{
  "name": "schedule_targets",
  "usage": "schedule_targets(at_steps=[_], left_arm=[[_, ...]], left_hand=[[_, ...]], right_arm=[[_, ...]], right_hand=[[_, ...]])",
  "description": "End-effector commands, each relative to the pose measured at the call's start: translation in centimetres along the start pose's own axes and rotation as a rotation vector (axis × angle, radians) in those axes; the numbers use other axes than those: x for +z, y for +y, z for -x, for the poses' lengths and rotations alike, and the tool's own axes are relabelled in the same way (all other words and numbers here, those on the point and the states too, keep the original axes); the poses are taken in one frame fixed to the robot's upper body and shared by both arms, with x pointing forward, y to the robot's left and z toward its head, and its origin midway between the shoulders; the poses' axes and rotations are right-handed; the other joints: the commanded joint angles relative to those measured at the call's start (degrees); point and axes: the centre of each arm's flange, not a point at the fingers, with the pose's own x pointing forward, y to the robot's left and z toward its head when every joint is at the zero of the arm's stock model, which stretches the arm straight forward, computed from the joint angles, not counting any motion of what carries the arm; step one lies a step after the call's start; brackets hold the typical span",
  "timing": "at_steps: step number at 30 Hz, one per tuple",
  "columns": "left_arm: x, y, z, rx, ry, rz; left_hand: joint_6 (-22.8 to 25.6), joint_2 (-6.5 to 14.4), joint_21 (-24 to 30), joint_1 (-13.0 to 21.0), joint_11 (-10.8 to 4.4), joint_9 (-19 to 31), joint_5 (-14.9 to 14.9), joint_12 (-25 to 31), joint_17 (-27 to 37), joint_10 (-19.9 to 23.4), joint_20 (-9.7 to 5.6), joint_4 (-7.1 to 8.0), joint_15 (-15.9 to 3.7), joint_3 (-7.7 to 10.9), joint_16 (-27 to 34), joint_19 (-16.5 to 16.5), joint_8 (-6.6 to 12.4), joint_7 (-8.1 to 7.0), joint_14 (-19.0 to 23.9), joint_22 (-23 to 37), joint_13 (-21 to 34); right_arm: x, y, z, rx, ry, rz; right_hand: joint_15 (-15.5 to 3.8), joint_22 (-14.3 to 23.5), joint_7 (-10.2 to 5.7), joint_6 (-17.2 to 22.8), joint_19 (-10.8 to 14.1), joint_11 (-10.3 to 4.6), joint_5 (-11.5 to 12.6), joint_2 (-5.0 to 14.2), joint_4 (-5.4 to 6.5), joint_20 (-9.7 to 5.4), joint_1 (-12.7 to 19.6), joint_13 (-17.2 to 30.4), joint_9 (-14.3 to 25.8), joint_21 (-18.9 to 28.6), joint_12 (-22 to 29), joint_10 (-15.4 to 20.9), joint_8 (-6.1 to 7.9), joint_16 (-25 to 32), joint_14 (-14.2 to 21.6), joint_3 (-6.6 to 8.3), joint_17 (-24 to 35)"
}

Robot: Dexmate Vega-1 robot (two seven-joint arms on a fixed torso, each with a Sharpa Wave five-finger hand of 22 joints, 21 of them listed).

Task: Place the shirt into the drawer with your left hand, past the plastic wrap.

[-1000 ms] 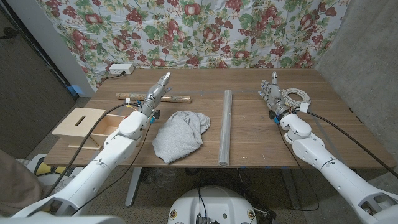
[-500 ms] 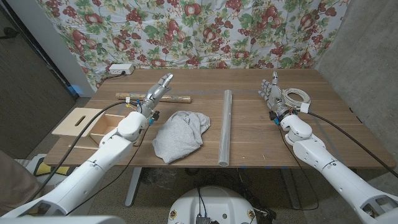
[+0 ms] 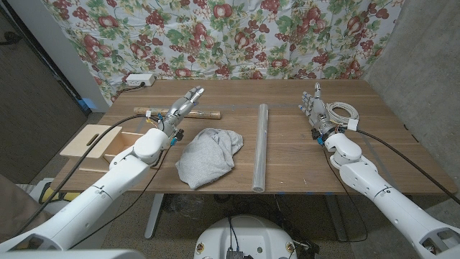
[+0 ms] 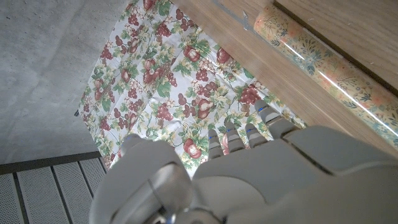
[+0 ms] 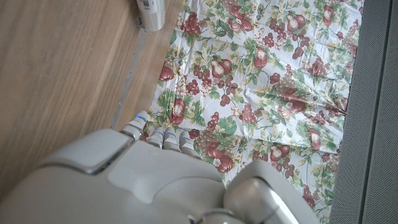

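Currently my left hand point(image 3: 184, 106) hangs over the table's point(image 3: 302, 162) far left part, fingers spread, holding nothing. Shirt point(image 3: 208, 155), grey and crumpled, lies near the front edge between the wooden drawer point(image 3: 100, 146) and the plastic wrap roll point(image 3: 260, 147). My right hand point(image 3: 313, 109) stands open beside a coiled white cable point(image 3: 342, 111).

Wooden table point(image 3: 287, 155) carries shirt point(image 3: 207, 156), plastic wrap point(image 3: 260, 147), cable point(image 3: 342, 111).

Patterned roll point(image 3: 180, 113) at table's point(image 3: 287, 155) far left; white cable coil point(image 3: 343, 111) far right; white box point(image 3: 140, 80), perhaps power strip.
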Motion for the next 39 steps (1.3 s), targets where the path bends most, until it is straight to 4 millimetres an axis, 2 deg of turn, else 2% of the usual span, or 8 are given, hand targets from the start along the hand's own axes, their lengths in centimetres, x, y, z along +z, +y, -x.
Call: schedule_targets(at_steps=[1, 10, 14, 30, 39], left_arm=[[0.6, -0.2, 1.0, -0.034, 0.011, -0.044], [0.7, -0.3, 1.7, -0.038, 0.011, -0.056], [0.8, -0.1, 2.2, -0.047, 0.011, -0.075], [1.4, -0.3, 2.8, -0.058, 0.026, -0.161], [2.0, -0.4, 3.0, -0.059, 0.032, -0.199]], left_hand=[[0.6, -0.1, 0.4, 0.6, -0.44, 0.2, -0.1, 0.5, 0.2, 0.4, 0.89, -0.29, 0.58, -0.05, 0.9, 0.4, -0.34, -0.32, 1.6, 0.2, 0.1], [1.0, -0.1, 0.6, 0.6, -0.69, 0.2, -0.3, 0.5, 0.3, 0.7, 1.23, -0.30, -0.22, -0.10, 1.3, 0.7, -0.35, -0.33, 3.3, 0.2, 0.2], [1.2, -0.1, 0.5, 0.6, -0.91, 0.2, -0.4, 0.5, 0.3, 0.9, 1.44, -0.32, -1.40, -0.13, 1.4, 0.5, -0.37, -0.34, 4.0, 0.2, 0.2], [2.1, -0.1, 0.6, 0.7, -0.36, 0.2, -0.6, 0.1, 0.3, 0.3, 1.46, -0.35, -0.18, -0.18, 0.5, 0.6, -0.27, -0.39, 2.3, 0.3, 0.2], [2.1, 0.0, 0.6, 0.8, -0.08, 0.2, -0.7, 0.0, 0.3, 0.1, 1.46, -0.37, -0.32, -0.17, 0.3, 0.5, -0.35, -0.46, 1.9, 0.3, 0.2]], right_arm=[[0.1, 0.0, 0.2, 0.009, -0.006, 0.005], [0.1, 0.4, 0.1, 0.017, -0.007, 0.009], [0.1, 0.6, 0.0, 0.022, -0.006, 0.010], [0.1, 0.3, 0.1, 0.020, -0.006, 0.010], [-0.2, 0.2, 0.1, 0.019, -0.005, 0.000]], right_hand=[[0.24, 0.1, -1.00, -0.1, -0.1, 0.30, -0.3, 0.08, -0.37, 0.78, 0.5, 0.3, 0.3, 0.1, 0.4, -0.4, 0.12, 0.3, -0.1, 0.07, 0.2], [0.10, 0.1, -1.48, -0.2, -0.2, 0.29, -0.3, 0.13, -0.42, 1.04, 0.7, 0.3, 0.3, 0.1, 0.2, -0.8, 0.08, 0.2, -0.3, 0.14, 0.2], [0.02, 0.1, -1.67, -0.3, -0.2, 0.31, -0.4, 0.15, -0.44, 1.03, 0.7, 0.3, 0.3, 0.1, 0.2, -1.0, 0.03, 0.2, -0.4, 0.17, 0.2], [0.04, 0.1, -1.74, -0.3, -0.4, 0.52, -0.4, 0.23, -0.48, 1.18, 0.8, 0.3, 0.3, 0.1, 0.1, -1.3, 0.06, 0.2, -0.7, 0.27, 0.2], [0.06, 0.2, -1.79, -0.4, -0.5, 0.54, -0.5, 0.25, -0.50, 1.21, 0.8, 0.3, 0.3, 0.1, 0.2, -1.3, 0.06, 0.2, -0.7, 0.31, 0.2]])
